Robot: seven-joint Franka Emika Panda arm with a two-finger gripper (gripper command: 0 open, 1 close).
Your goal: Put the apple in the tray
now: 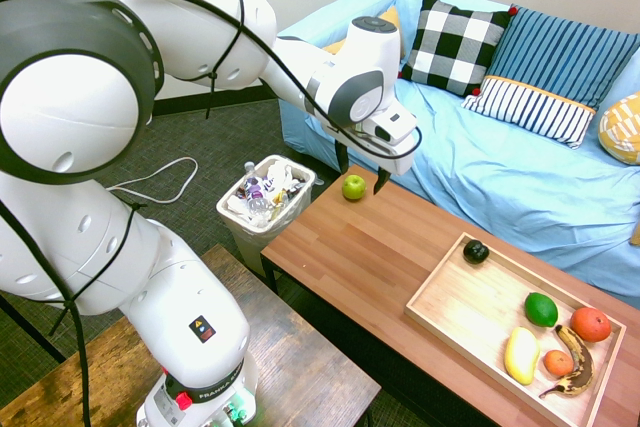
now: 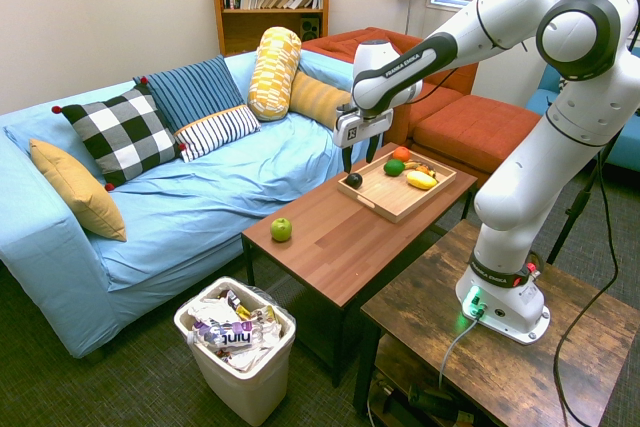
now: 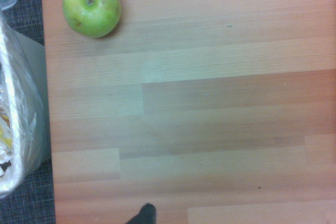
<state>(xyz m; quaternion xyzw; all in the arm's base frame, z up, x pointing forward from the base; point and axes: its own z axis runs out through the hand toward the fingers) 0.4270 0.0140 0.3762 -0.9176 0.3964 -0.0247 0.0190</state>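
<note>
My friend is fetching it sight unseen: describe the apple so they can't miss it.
Beside the blue-covered sofa stands a reddish-brown wooden table. The apple sits near its trash-can end. It's glossy yellow-green, outside the tray holding the other fruit.

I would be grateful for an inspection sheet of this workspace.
Surface: brown table, wood-strip top
Job's things: apple near one end of the table, outside the tray
Clutter: dark fruit, green fruit, yellow fruit, orange fruit, red fruit and banana in the tray
Gripper: open, empty, above the table
Cables: black one along the arm; white one on the floor
Surroundings: sofa alongside; filled bin by the apple's end
</note>
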